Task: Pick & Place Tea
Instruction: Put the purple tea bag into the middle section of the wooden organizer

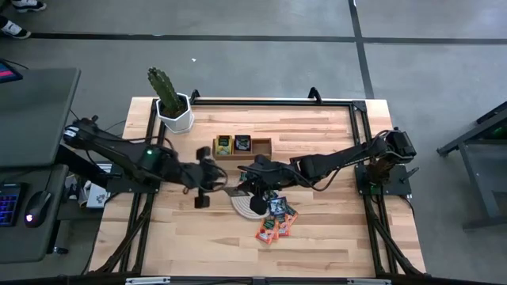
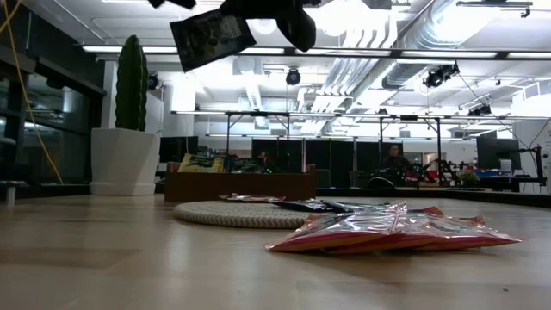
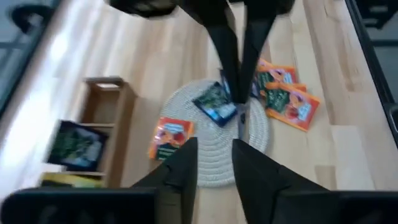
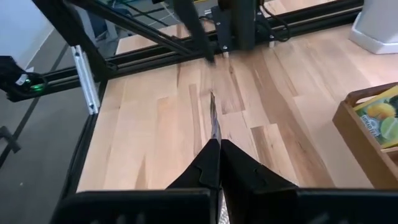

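My right gripper (image 4: 217,144) is shut on a dark blue-black tea sachet (image 2: 211,34), held high above the table over the left side of the round woven mat (image 1: 247,203). My left gripper (image 3: 216,165) hovers just left of it, open, with nothing between its fingers. On the mat lie a blue-black sachet (image 3: 214,106) and an orange-red one (image 3: 171,137). More orange-red sachets (image 1: 274,227) lie on the table at the mat's near right. The wooden tray (image 1: 260,147) holds a yellow-green sachet (image 1: 224,144) and a dark one (image 1: 242,144). My right gripper pinches the dark sachet between its two shut fingers at the sachet's upper edge (image 2: 250,19). The fingers come slanting down from the table's right side. The sachet hangs tilted below them, clear of the mat and table, and shows edge-on (image 4: 213,121) past the fingertips.
A cactus in a white pot (image 1: 173,109) stands at the far left corner, behind the tray. Black frame rails (image 1: 269,101) run along the table's edges. Bare wood (image 1: 182,237) lies toward the near left.
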Controlling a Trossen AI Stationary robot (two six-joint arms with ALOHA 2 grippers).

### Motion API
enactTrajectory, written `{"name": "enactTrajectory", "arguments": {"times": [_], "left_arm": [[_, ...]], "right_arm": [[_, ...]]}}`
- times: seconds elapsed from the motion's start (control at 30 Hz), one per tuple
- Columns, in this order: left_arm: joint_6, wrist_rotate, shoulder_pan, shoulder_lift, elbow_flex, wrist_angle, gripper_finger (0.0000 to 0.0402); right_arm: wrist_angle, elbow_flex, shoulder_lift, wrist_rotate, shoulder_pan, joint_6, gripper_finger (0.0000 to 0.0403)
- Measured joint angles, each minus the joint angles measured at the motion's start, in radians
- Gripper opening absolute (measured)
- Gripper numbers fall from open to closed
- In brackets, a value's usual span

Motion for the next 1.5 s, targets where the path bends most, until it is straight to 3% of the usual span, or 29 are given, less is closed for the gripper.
{"name": "enactTrajectory", "arguments": {"times": [0.2,0.57,0.77,0.9,1.07,1.17,1.33,1.5], "left_arm": [[-0.061,-0.166,-0.019,-0.087,0.002,-0.071,0.0131],[-0.121,-0.563,-0.193,-0.192,0.000,-0.072,0.0136],[-0.112,-0.698,-0.258,-0.209,0.001,0.015,0.0137],[0.078,-0.677,-0.255,-0.209,0.000,0.262,0.0136],[0.425,-0.565,-0.255,-0.194,0.001,0.658,0.0136],[0.552,-0.480,-0.255,-0.188,0.001,0.822,0.0136],[0.625,-0.361,-0.229,-0.188,0.001,0.989,0.0136],[0.535,-0.184,-0.103,-0.139,0.001,1.048,0.0136]], "right_arm": [[0.077,0.000,-0.023,0.109,0.024,-0.040,0.0000],[0.263,-0.001,-0.158,0.414,0.109,-0.270,0.0000],[0.513,0.000,-0.208,0.454,0.140,-0.468,0.0000],[0.694,0.000,-0.209,0.333,0.131,-0.531,0.0000],[0.828,0.000,-0.209,0.282,0.129,-0.603,0.0000],[0.866,0.000,-0.208,0.235,0.129,-0.608,0.0000],[0.878,0.000,-0.208,0.162,0.128,-0.605,0.0000],[0.908,0.000,-0.208,0.129,0.122,-0.607,0.0000]]}}
